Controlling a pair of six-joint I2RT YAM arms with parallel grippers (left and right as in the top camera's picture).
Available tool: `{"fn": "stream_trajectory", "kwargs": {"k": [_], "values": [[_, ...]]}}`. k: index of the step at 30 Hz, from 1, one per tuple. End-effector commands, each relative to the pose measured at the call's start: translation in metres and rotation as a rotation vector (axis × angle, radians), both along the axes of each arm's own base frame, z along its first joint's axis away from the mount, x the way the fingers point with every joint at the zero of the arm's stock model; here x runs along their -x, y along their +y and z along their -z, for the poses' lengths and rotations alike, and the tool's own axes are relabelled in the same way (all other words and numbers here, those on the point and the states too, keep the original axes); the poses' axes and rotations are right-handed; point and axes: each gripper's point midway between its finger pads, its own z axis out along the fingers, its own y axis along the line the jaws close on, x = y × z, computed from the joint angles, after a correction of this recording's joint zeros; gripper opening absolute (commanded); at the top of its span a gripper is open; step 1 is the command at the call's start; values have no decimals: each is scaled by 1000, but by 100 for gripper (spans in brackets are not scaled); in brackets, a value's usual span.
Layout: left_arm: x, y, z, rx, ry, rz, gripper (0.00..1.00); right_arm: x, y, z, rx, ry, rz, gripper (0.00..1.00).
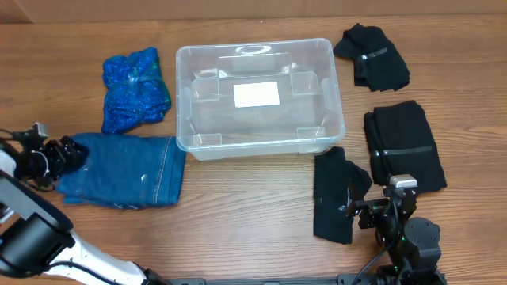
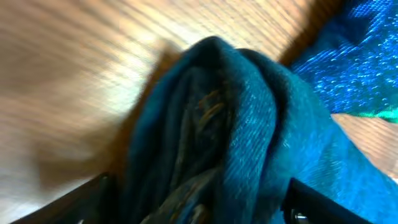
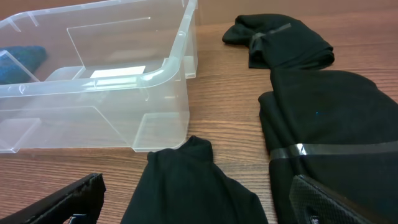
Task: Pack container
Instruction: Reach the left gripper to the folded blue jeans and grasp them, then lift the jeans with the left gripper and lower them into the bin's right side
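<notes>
The clear container [image 1: 184, 95] stands empty at the table's middle, a white label [image 1: 256, 93] on its bottom; it also shows in the right wrist view [image 3: 93, 118]. Folded blue jeans [image 1: 131, 170] lie to its front left. My left gripper [image 1: 67, 154] is at the jeans' left edge, and in the left wrist view its open fingers [image 2: 196, 199] straddle a raised fold of the denim [image 2: 236, 112]. My right gripper [image 1: 368, 212] is open and empty over the near end of a folded black garment [image 1: 333, 194], seen close up in the right wrist view [image 3: 193, 186].
A sparkly blue garment [image 1: 135, 87] lies left of the container. A larger folded black garment [image 1: 404, 146] lies at the right, and a smaller black one [image 1: 372, 55] at the back right. The table top is wood.
</notes>
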Motion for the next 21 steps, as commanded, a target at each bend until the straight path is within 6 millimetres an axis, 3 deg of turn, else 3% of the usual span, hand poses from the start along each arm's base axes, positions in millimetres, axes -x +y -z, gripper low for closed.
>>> {"fn": "stream_trajectory", "kwargs": {"k": [1, 3, 5, 8, 10, 13, 15, 17, 18, 21], "values": [[-2, -50, 49, 83, 143, 109, 44, 0, 0, 3, -4, 5, 2, 100], [-4, -57, 49, 89, 175, 85, 19, 0, 0, 3, -4, 5, 2, 100], [-8, -58, 34, 125, 183, 14, 7, 0, 0, 3, -4, 5, 2, 100], [-30, -57, -43, 183, 75, -29, 4, 0, 0, 3, -4, 5, 2, 100], [-39, -61, -121, 185, -34, -61, 4, 0, 0, 3, -4, 5, 2, 100], [-35, -81, -256, 170, -266, -146, 4, 0, 0, 3, -4, 5, 2, 100], [-21, -93, -314, 138, -381, -206, 4, 0, 0, 3, -4, 5, 2, 100], [-10, -108, -350, 144, -467, -235, 4, 0, 0, 3, -4, 5, 2, 100], [-6, -125, -373, 164, -522, -248, 4, 0, 0, 3, -4, 5, 2, 100], [-22, -165, -393, 219, -568, -210, 4, 0, 0, 3, -4, 5, 2, 100]]}}
